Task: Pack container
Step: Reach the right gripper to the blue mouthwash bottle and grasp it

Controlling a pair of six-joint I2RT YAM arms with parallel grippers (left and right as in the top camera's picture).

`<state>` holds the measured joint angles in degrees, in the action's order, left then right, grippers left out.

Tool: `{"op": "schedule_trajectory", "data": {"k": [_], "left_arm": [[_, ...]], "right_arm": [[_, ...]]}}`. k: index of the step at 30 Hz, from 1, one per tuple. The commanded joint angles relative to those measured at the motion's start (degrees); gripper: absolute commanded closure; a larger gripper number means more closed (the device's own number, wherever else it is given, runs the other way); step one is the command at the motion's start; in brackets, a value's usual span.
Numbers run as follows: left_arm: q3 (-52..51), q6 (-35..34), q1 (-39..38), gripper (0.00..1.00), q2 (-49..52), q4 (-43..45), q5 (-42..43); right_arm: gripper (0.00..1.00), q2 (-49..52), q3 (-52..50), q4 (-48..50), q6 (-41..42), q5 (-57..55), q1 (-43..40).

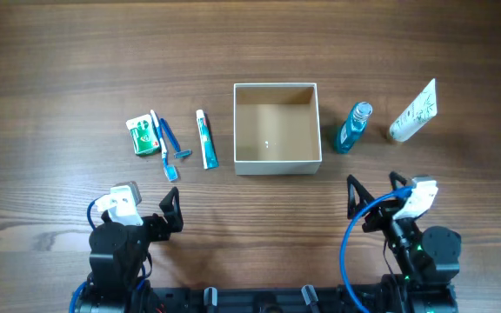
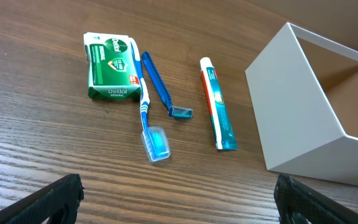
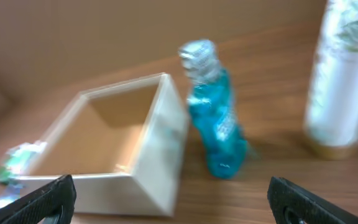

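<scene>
Toppling risk: left gripper (image 2: pixel 179 190) and right gripper (image 1: pixel 374 184) gape empty; your right could tip the bottle (image 1: pixel 353 130) at the box's (image 1: pixel 277 167) three o'clock.

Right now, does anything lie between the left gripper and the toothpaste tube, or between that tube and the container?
Nothing visible does. Bare table separates the open left gripper from the toothpaste tube, and the tube from the container to its right.

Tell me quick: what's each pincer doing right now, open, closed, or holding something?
Left pincer: open, holding nothing.
Right pincer: open, holding nothing.
</scene>
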<state>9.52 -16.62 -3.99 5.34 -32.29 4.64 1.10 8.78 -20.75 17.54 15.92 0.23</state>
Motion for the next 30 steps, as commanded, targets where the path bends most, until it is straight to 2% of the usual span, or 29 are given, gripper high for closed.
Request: {"op": "schedule_trajectory", "data": {"k": [1, 4, 8, 10, 11, 16, 18, 21, 28, 30], "left_arm": [[-0.8, 1.2, 0.5, 0.0, -0.4, 0.0, 1.1], [-0.8, 1.2, 0.5, 0.0, -0.4, 0.0, 1.1], [-0.8, 1.2, 0.5, 0.0, -0.4, 0.0, 1.1], [-0.8, 1.2, 0.5, 0.0, -0.4, 0.0, 1.1], [-0.8, 1.2, 0.5, 0.0, -0.4, 0.0, 1.1], [-0.8, 1.2, 0.5, 0.0, -0.4, 0.0, 1.1], [-0.8, 1.2, 0.5, 0.0, -0.4, 0.0, 1.1], [-0.8, 1.2, 0.5, 0.0, -0.4, 0.0, 1.1], [-0.8, 1.2, 0.5, 0.0, -0.4, 0.0, 1.1], [-0.8, 1.2, 0.5, 0.0, -0.4, 0.0, 1.1]], "right_arm": [[0.0, 0.9, 5.2, 2.3, 3.4, 8.5, 0.1], [0.0, 12.1, 19.8, 0.1, 0.0, 7.4, 0.1], [0.0, 44.1, 52.2, -19.9, -10.0, 6.2, 0.2], [0.0, 57.7, 65.1, -28.9, -13.0, 5.7, 0.2], [0.0, 63.3, 68.9, -30.0, -12.4, 6.1, 0.2], [0.0, 80.8, 70.4, -32.4, -6.8, 5.2, 0.3], [0.0, 87.4, 70.4, -34.8, -3.8, -0.9, 1.4], [0.01, 92.5, 70.3, -36.7, -3.6, -5.8, 2.6], [0.25, 99.6, 70.2, -35.0, -0.4, -11.2, 2.9], [0.41, 99.5, 70.2, -34.8, -0.4, -11.2, 2.9]]}}
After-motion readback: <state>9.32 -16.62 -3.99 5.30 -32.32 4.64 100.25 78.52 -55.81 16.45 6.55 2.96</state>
